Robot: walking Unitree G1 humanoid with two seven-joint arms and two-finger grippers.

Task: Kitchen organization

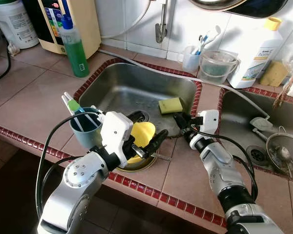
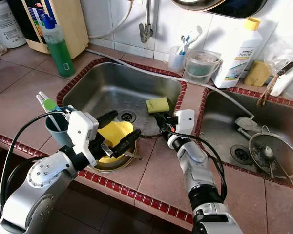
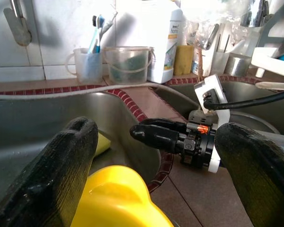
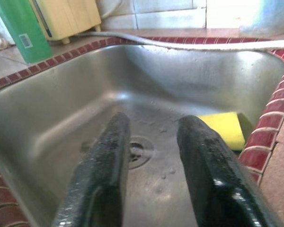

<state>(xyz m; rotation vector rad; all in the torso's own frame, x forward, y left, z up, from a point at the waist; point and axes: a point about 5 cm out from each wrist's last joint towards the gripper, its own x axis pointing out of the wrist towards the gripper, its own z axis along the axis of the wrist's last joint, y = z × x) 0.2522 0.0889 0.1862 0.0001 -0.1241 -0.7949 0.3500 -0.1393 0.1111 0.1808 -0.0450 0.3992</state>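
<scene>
So the left gripper sits with its fingers spread wide on either side of a yellow cup-shaped thing that rests in a metal dish on the tiled counter's front edge, beside a blue cup. The right gripper hangs over the sink rim, fingers apart, gripping nothing. A yellow sponge lies in the sink just beside it.

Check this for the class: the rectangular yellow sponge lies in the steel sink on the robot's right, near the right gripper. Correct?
Not quite. The rectangular yellow sponge lies in the left steel sink, as the left eye view shows. It is indeed near the right gripper.
</scene>
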